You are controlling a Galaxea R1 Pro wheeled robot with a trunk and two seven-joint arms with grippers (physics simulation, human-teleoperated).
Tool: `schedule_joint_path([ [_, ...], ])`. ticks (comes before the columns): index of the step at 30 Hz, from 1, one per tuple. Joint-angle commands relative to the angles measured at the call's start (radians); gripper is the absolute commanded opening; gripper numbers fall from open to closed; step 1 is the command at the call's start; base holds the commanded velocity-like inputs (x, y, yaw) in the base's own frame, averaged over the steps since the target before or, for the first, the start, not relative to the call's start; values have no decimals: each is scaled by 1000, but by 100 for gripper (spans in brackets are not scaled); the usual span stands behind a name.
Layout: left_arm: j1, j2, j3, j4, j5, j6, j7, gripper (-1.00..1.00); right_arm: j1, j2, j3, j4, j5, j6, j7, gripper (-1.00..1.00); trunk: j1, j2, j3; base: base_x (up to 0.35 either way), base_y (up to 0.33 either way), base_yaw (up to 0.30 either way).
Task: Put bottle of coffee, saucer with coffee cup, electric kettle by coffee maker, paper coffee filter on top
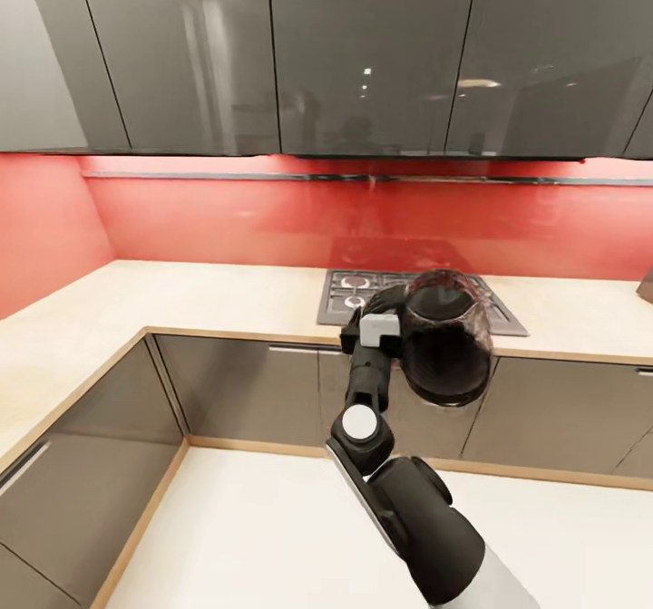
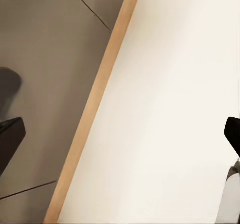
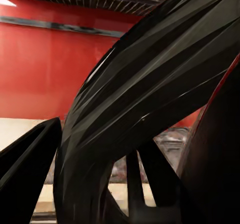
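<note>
Reaching up from the lower edge of the head view, the right arm (image 1: 399, 500) rose from a bulky dark elbow to a wrist bent toward the counter (image 1: 181, 292). Its right gripper (image 1: 385, 305) was clamped on the black loop handle (image 3: 150, 99) of the electric kettle (image 1: 446, 337), held in the air in front of the grey cabinets (image 1: 245, 391); the fingers were mostly hidden behind the handle. The left gripper (image 2: 120, 139) hung open over pale floor (image 2: 170, 84), its tips cut off at the frame edges. Beyond the kettle lay a gas hob (image 1: 349, 292), partly covered, then the red backsplash (image 1: 227, 219) and glossy wall cupboards (image 1: 363, 47).
</note>
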Motion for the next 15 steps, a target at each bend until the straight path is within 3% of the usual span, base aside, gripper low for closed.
schedule_joint_path([
  [1,0,0,-10,3,8,-2,4,100,-36,0,0,0,1,36,-3,-100,1,-2,-2,304,-111,0],
  [5,0,0,-11,7,6,3,4,100,-170,0,-3,1,-3,148,17,-100,1,-2,-2,306,-92,0],
  [8,4,0,-11,11,7,6,4,100,-239,0,-12,2,-3,180,95,-100,1,-2,-2,307,-82,0],
  [13,5,2,-11,43,8,9,5,100,-286,0,-71,2,-11,191,231,-100,1,-2,-2,305,-79,0],
  [15,5,2,-11,59,9,10,7,100,-291,0,-81,2,-51,192,287,-100,1,-2,-2,303,-78,0],
])
